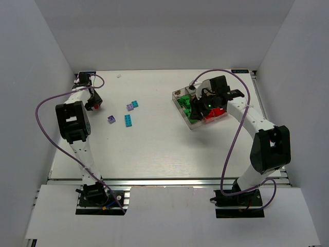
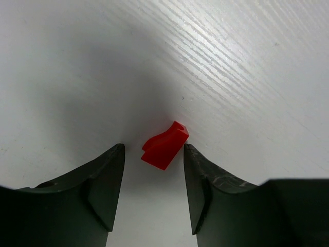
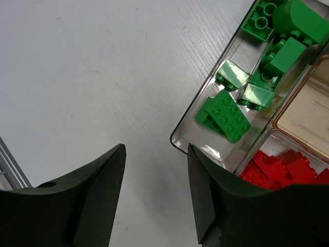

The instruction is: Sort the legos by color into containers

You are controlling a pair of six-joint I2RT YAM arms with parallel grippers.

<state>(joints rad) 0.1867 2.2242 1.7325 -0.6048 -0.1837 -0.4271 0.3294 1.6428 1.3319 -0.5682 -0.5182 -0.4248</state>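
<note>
Table (image 1: 164,149): white, with fine wood grain.
Tray (image 3: 177,140): on the right side, holds green and red bricks.
Right gripper (image 3: 156,152): jaws spread, empty, at the tray corner.
Left gripper (image 2: 153,149): jaws spread.
Red brick (image 2: 164,146): on the table between the left jaws, long axis slanted.

From my overhead feed I see a white bench (image 1: 154,154) with a faint wood grain, boxed in on three sides by plain, bare, pale grey walls: a left wall (image 1: 31,77), a far wall (image 1: 164,31) and a right wall (image 1: 303,67). An aluminium rail (image 1: 164,181) runs along the bench's near edge, and a white panel (image 1: 169,211) lies nearer still. A small dark label (image 1: 240,71) sits at the far right corner. The light is soft and even. Both wrist feeds show the grain as fine diagonal streaks, and the left one has a broad grey shadow across it.
</note>
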